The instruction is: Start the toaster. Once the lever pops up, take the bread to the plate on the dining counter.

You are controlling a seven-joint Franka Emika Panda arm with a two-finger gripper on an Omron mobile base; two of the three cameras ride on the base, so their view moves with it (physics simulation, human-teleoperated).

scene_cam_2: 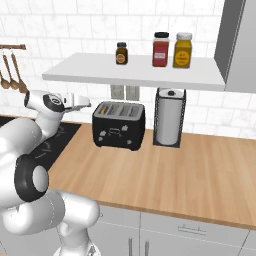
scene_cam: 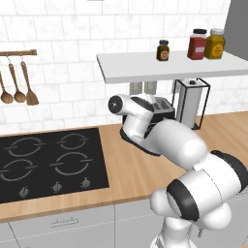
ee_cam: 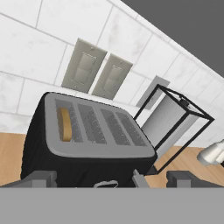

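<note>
The black toaster (scene_cam_2: 119, 126) stands on the wooden counter against the tiled wall, under a white shelf. A tan slice of bread (ee_cam: 65, 124) sits sunk in its leftmost slot, also visible as the bread (scene_cam_2: 104, 108) from the right base camera. My gripper (scene_cam_2: 86, 103) hovers just left of the toaster's top, a little above slot height. In the hand view the toaster (ee_cam: 83, 144) is close ahead and my gripper (ee_cam: 111, 178) is open, its fingertips (ee_cam: 40, 178) wide apart with nothing between them. My arm hides most of the toaster (scene_cam: 163, 109). The plate and dining counter are out of view.
A wire-framed paper towel stand (scene_cam_2: 169, 117) stands right beside the toaster. The white shelf (scene_cam_2: 135, 72) above carries three jars (scene_cam_2: 161, 49). A black hob (scene_cam: 48, 162) lies to the left, with wooden utensils (scene_cam: 18, 87) hanging over it. Two wall outlets (ee_cam: 94, 70) are behind the toaster.
</note>
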